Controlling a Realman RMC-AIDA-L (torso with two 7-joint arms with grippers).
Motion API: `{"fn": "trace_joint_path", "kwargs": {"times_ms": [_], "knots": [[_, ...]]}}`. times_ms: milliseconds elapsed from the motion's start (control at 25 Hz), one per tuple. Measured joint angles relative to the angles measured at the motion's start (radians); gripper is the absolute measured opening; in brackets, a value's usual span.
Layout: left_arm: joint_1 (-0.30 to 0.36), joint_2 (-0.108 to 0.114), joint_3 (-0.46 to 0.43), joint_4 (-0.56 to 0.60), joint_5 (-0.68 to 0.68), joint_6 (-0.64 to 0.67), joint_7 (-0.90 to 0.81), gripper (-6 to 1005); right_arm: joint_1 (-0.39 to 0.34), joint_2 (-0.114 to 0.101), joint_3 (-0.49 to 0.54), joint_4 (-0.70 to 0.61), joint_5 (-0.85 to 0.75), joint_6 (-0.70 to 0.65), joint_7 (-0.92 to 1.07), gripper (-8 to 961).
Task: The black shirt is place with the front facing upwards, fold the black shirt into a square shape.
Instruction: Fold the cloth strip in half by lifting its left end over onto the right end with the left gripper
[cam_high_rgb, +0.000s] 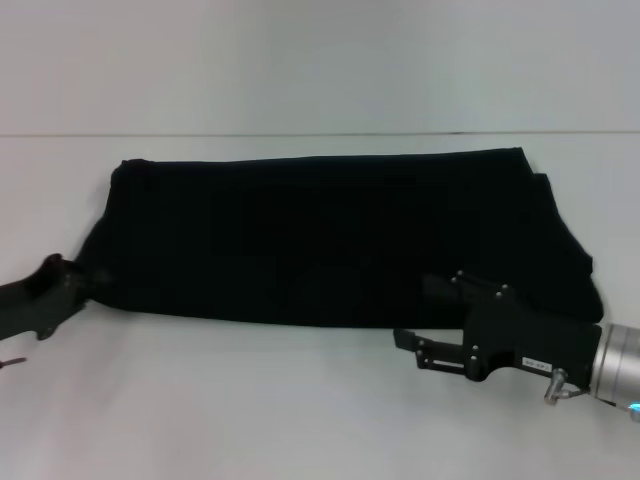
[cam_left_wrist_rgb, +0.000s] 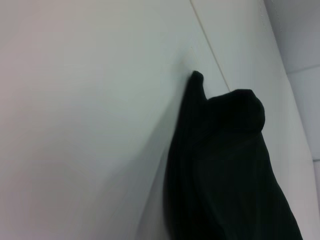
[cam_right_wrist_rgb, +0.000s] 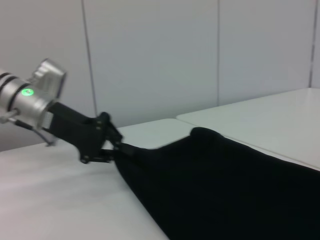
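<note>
White table (cam_high_rgb: 300, 400), pale wall panels behind, one seam line across the tabletop at the far side.

Left gripper (cam_high_rgb: 82, 278): at the near-left corner of the cloth, fingertips buried in the fabric edge. From the right wrist view it is clenched on that corner, cloth pulled up off the table into a short taut ridge running from the grip. Silver wrist section behind it with one green light lit.

Right gripper (cam_high_rgb: 425, 315): low over the near edge of the cloth, right of centre, black body held above the table with a silver wrist at the frame edge. One finger hovers over the fabric, the other sits out over bare table just beside the hem. It's open, not grasping.

Count: one black shirt (cam_high_rgb: 330, 235), two grippers, both at its near edge.

The shirt lies centre-table as a wide band, long axis left-right, already doubled over. Far edge straight, right end shows a stepped second layer, left end bunched toward the left gripper. Left wrist view shows one raised fold and a small peak of cloth against the table.

Writing: no lettering or neck label readable on the shirt in any view. A small white sticker on the right gripper body, illegible.
</note>
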Motion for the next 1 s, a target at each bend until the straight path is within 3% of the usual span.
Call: {"fn": "trace_joint_path", "kwargs": {"times_ms": [240, 480, 800, 1000], "knots": [[0.060, 0.037, -0.126, 0.011, 0.000, -0.011, 0.052, 52, -0.024, -0.007, 0.052, -0.028, 0.000, 0.037, 0.050, 878], [0.076, 0.074, -0.218, 0.031, 0.003, -0.011, 0.072, 52, -0.052, -0.006, 0.070, -0.064, -0.003, 0.050, 0.072, 878], [0.025, 0.079, -0.224, 0.039, -0.067, 0.094, 0.073, 53, -0.049, -0.003, 0.064, -0.066, -0.008, 0.082, 0.083, 878], [-0.096, 0.059, -0.210, 0.040, -0.140, 0.206, 0.089, 53, -0.059, -0.004, 0.071, -0.066, -0.004, 0.088, 0.085, 878]]}}
